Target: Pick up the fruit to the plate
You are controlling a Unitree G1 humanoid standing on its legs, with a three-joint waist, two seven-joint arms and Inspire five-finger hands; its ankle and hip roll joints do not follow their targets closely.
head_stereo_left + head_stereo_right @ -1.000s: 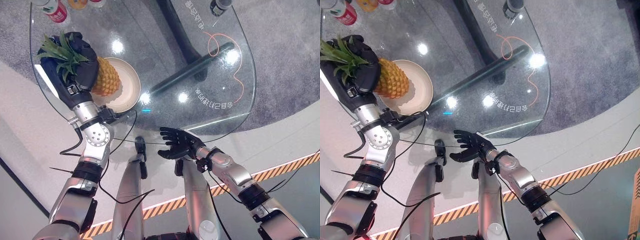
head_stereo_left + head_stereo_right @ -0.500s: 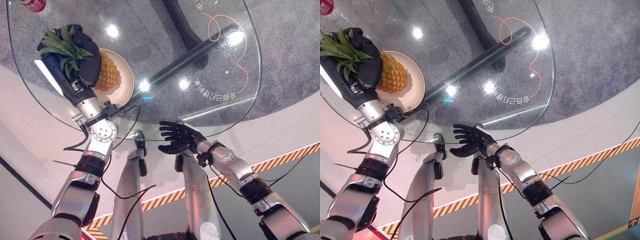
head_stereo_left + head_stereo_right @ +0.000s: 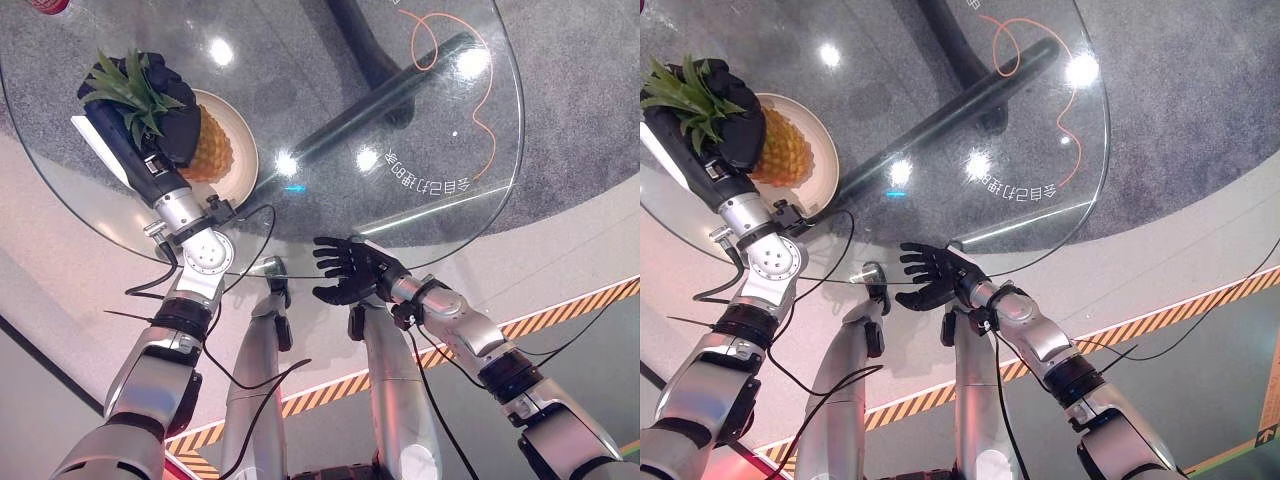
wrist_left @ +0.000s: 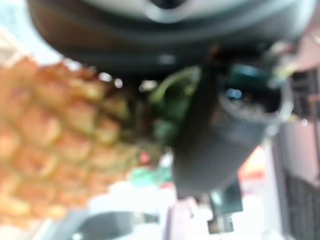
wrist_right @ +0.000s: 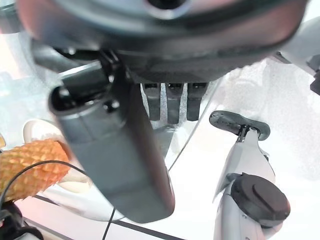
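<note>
Glass formed the round worktop (image 3: 330, 60), which stood over a grey carpet (image 3: 580, 110), with a cream plate (image 3: 238, 165) near its left edge. Standing upright on that plate was the pineapple (image 3: 208, 152), and the left hand (image 3: 165, 110) had its dark fingers (image 3: 735, 140) curled round the fruit's upper end, just under the green crown of leaves (image 3: 135, 92). Well apart from the fruit, at the near rim of the glass, the right hand (image 3: 350, 272) hung with its fingers (image 5: 169, 102) spread and straight, holding nothing.
</note>
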